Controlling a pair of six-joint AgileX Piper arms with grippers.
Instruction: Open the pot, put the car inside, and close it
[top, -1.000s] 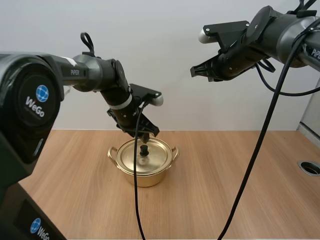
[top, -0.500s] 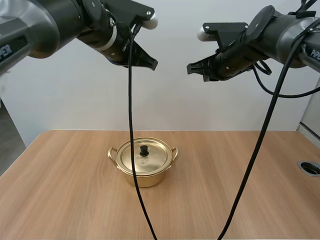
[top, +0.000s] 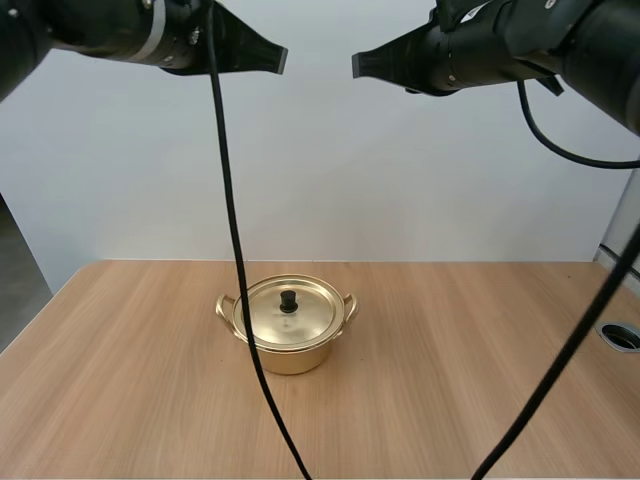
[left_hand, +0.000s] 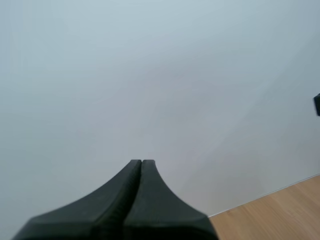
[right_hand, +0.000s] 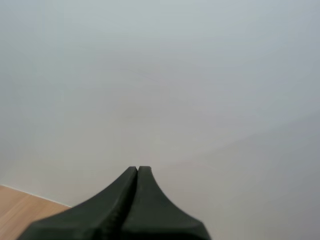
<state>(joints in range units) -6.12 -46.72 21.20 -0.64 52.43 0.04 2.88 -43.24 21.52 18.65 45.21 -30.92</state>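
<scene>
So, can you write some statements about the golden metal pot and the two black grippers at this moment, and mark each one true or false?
1. The round golden metal pot stands on the wooden table. True.
2. The golden lid with its black knob lies on the table beside the pot. False: it sits closed on the pot.
3. The left gripper pinches the knob. False: it is high above the table, fingers together on nothing.
4. The right gripper is shut and holds nothing. True.
5. The two grippers point their tips toward each other, high above the pot. True.
</scene>
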